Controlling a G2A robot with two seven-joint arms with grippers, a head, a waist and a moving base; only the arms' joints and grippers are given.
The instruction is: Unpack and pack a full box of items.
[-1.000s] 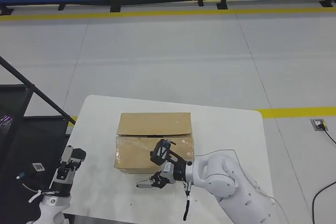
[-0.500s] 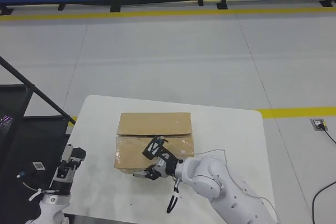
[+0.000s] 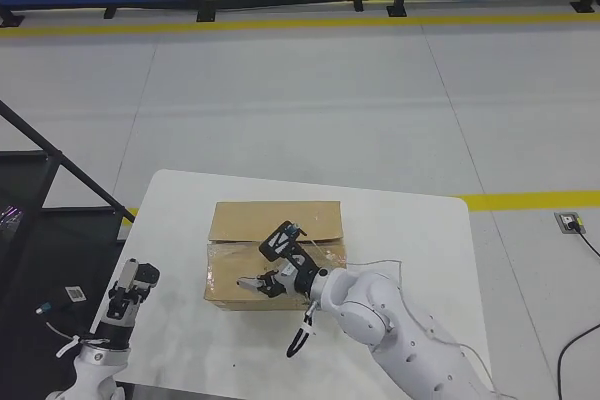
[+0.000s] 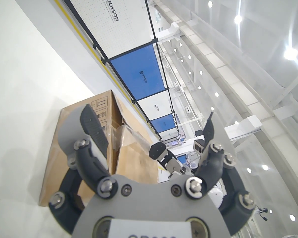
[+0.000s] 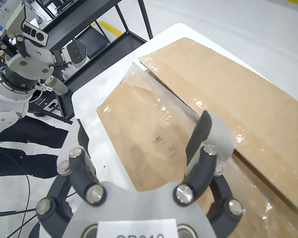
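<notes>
A brown cardboard box [image 3: 275,222] sits mid-table, its top flaps down and loose clear tape [image 5: 161,100] lifting along the centre seam. My right gripper [image 3: 267,263] hovers open over the box's near flap [image 5: 144,125]. One finger [image 5: 201,132] is by the seam and the other [image 5: 83,137] is off the flap's outer edge. My left gripper [image 3: 139,273] stands open and empty at the table's left edge, pointing upward. In the left wrist view the left gripper [image 4: 151,130] frames the box end and the right gripper's pad [image 4: 157,151] above it.
The white table [image 3: 410,250] has bare room to the right of the box and in front of it. A black metal rack [image 3: 20,230] stands off the table's left side, also seen as shelving [image 5: 94,3] behind the left arm [image 5: 24,63].
My right gripper moved left and back over the box's near flap. The left gripper shifted slightly toward the table.
</notes>
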